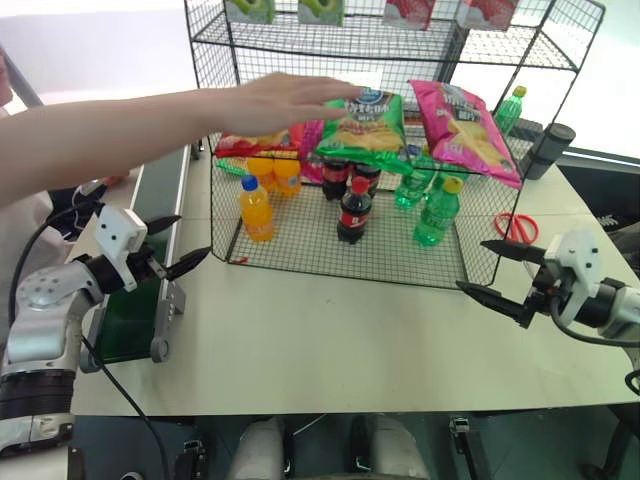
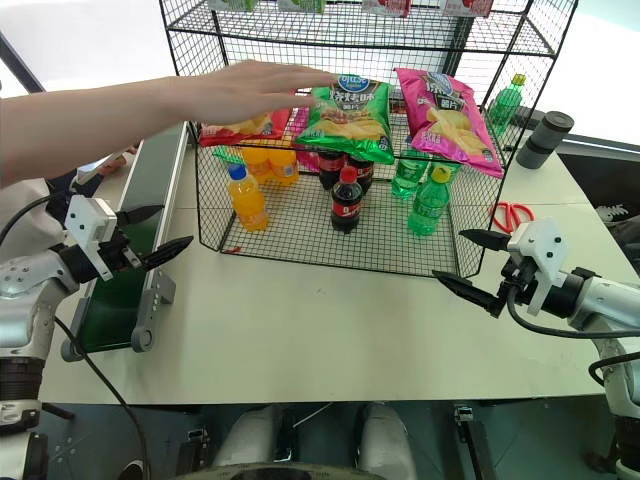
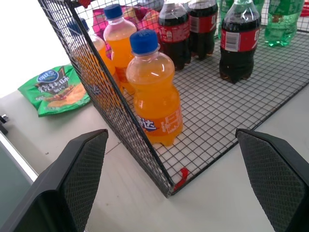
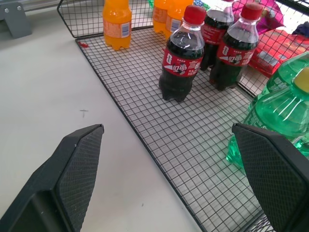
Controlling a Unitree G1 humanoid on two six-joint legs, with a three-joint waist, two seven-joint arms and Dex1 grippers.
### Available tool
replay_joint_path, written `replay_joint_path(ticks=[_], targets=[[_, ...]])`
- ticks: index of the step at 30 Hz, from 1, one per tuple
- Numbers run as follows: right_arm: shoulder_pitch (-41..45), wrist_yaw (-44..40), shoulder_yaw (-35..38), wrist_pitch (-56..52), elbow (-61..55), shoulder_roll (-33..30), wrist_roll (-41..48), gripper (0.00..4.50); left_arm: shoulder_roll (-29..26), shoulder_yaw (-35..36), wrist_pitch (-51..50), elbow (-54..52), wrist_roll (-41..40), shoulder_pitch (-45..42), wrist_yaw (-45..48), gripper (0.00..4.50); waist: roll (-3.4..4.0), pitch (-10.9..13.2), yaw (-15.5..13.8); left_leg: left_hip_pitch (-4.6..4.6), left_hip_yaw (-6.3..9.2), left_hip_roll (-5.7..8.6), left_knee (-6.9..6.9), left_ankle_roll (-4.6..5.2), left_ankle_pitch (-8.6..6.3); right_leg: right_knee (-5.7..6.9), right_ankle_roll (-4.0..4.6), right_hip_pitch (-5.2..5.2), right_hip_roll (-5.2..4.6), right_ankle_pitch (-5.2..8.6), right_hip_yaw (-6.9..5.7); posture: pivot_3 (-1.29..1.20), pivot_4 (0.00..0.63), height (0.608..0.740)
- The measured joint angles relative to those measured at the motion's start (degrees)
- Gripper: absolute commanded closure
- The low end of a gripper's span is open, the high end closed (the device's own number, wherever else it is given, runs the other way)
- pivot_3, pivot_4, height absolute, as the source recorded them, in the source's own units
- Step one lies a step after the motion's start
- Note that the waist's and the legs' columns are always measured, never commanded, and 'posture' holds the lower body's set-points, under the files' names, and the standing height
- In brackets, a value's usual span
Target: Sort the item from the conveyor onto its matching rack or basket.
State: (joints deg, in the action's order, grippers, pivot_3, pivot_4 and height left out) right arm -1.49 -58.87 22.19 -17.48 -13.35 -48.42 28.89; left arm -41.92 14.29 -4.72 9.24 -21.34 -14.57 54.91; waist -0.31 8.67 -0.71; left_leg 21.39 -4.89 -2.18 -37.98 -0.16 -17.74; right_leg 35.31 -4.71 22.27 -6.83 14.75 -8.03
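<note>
Your left claw [image 1: 178,250] and right claw [image 1: 493,270] wait wide and empty, because a person's hand [image 1: 290,100] reaches over the black wire-grid rack [image 1: 345,262].

The rack [image 1: 340,250] is made of thin black wire mesh. The pink chip bag [image 1: 462,125] is glossy foil, and the table [image 1: 330,340] is smooth and matt.

You can't see the rack's [image 1: 560,40] top: the frame cuts the packets on its upper tier [image 1: 410,10]. A person's arm [image 1: 120,130] enters from the edge and covers part of the red bag [image 1: 245,143]. The conveyor [image 2: 150,190] is half hidden under that arm and the left gripper [image 2: 150,235]. In the left wrist view the green bottles [image 3: 280,19] are cropped.
</note>
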Motion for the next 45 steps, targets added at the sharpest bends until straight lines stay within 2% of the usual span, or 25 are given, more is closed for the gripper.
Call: replay_joint_path(ticks=[45], targets=[[0.4, -1.36, -3.29, 5.51, 2.42, 0.11, -3.21, 0.07, 0.43, -0.1, -1.3, -5.32, -0.34, 2.83, -1.17, 0.0, 0.0, -0.01, 0.02, -0.02, 0.0, 0.0, -0.03, -0.02, 0.01, 0.02, 0.0, -0.02, 0.01, -0.01, 0.0, 0.0, 0.15, 0.74]])
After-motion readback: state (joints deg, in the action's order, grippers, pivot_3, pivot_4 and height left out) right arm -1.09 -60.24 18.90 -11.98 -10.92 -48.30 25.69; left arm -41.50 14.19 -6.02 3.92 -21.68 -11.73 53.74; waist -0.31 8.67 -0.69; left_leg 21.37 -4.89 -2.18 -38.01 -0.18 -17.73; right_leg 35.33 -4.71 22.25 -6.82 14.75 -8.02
